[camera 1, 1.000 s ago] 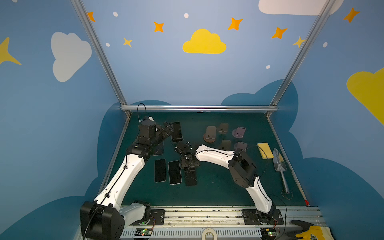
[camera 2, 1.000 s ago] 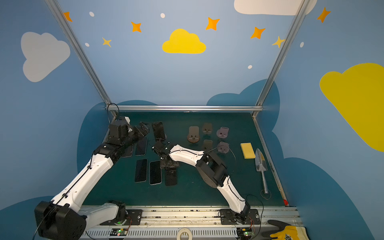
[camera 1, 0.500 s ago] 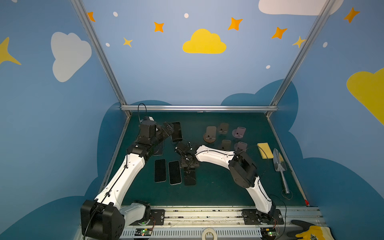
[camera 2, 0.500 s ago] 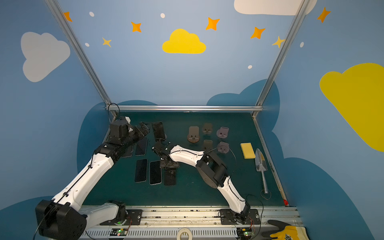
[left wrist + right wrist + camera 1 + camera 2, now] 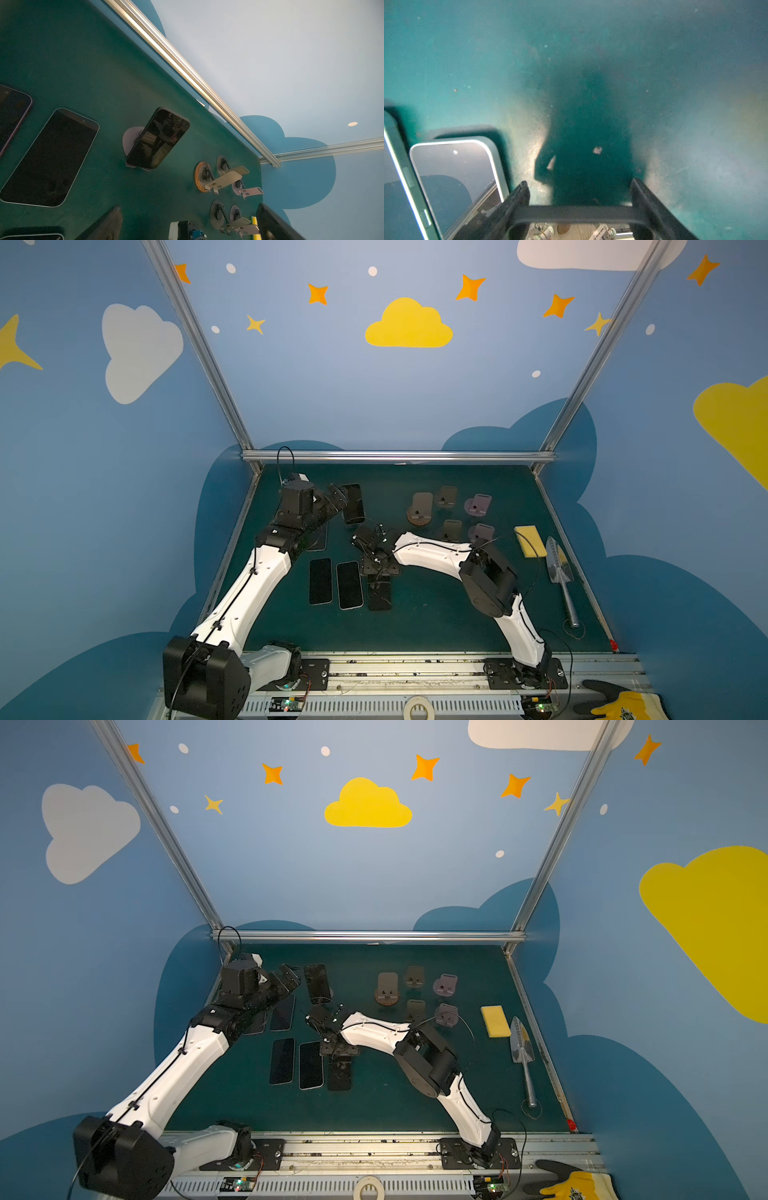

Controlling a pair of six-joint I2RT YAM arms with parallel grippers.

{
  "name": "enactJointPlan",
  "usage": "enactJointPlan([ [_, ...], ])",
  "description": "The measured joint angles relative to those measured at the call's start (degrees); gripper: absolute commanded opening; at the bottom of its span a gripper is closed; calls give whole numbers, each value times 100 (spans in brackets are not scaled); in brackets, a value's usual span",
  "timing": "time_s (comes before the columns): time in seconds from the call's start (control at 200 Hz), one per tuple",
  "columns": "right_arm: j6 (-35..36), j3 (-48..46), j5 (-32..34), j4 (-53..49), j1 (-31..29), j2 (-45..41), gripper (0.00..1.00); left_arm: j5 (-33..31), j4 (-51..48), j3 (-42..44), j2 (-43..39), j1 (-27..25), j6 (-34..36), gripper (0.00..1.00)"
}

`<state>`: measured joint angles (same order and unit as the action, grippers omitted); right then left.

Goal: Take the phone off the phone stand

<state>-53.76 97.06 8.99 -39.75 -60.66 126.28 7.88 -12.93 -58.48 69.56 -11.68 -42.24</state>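
Note:
The phone (image 5: pixel 158 139) is dark-screened and leans on a lilac phone stand (image 5: pixel 131 139) at the back left of the mat; it shows in both top views (image 5: pixel 353 504) (image 5: pixel 318 982). My left gripper (image 5: pixel 340 495) (image 5: pixel 289 975) (image 5: pixel 189 207) hangs just left of it, open and empty. My right gripper (image 5: pixel 379 583) (image 5: pixel 341 1063) (image 5: pixel 579 193) points down over the far end of another dark phone (image 5: pixel 380 597) (image 5: pixel 575 214), that end raised off the mat. Its fingers (image 5: pixel 519 197) straddle that phone's end. They still press it.
Four more phones (image 5: pixel 320 580) (image 5: pixel 349 585) (image 5: pixel 318 535) lie flat left of the right gripper. Several empty stands (image 5: pixel 422 508) (image 5: pixel 478 504) (image 5: pixel 452 529) stand at the back middle. A yellow sponge (image 5: pixel 530 541) and a trowel (image 5: pixel 559 568) lie at the right. A metal rail (image 5: pixel 395 456) runs along the back.

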Motion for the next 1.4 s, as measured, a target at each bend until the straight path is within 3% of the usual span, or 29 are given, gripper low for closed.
enactJointPlan([
  [0.766,321,-96,-39,90,-52,-162,82,74,0,0,81,15,-22,100],
  [1.397,1128,-109,612,-37,-116,-1624,82,-76,-15,0,79,144,-20,100],
])
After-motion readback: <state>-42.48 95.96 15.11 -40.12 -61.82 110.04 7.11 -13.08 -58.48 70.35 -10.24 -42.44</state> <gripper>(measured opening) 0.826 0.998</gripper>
